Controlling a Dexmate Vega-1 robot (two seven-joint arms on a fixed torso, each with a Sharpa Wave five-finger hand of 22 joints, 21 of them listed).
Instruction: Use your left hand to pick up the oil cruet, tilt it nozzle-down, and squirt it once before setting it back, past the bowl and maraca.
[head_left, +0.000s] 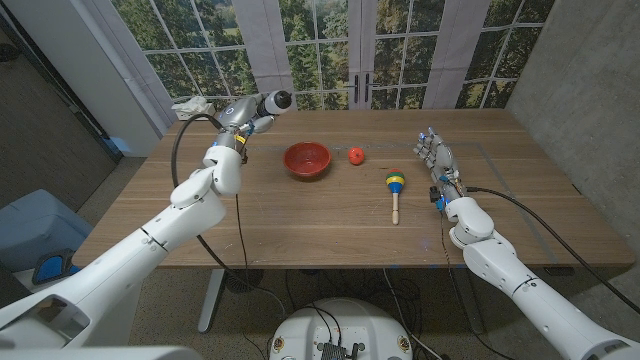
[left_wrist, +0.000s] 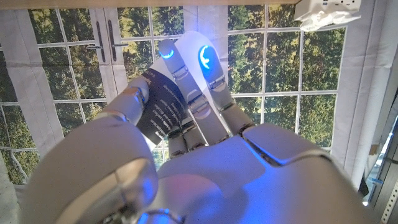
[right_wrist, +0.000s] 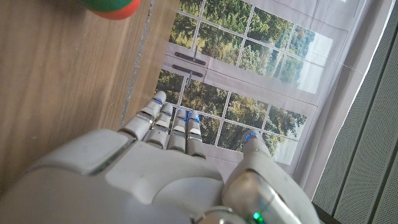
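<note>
My left hand (head_left: 243, 118) holds the oil cruet (head_left: 272, 102) lifted above the table's far left part. The cruet lies about level, its dark nozzle end pointing toward the table's middle. In the left wrist view my fingers (left_wrist: 199, 74) wrap the cruet's dark printed label (left_wrist: 163, 102). The red bowl (head_left: 307, 159) stands just right of that hand, on the table. The maraca (head_left: 396, 186), with a green, yellow and red head and a wooden handle, lies further right. My right hand (head_left: 437, 158) stands beside the maraca with its fingers apart, holding nothing; the right wrist view shows the maraca head (right_wrist: 112, 7) on the table beyond it.
A small red tomato-like ball (head_left: 356, 155) sits between bowl and maraca. A white tissue box stands at the table's far left corner. A curtain printed with windows and a glass door hangs behind the wooden table (head_left: 300, 225).
</note>
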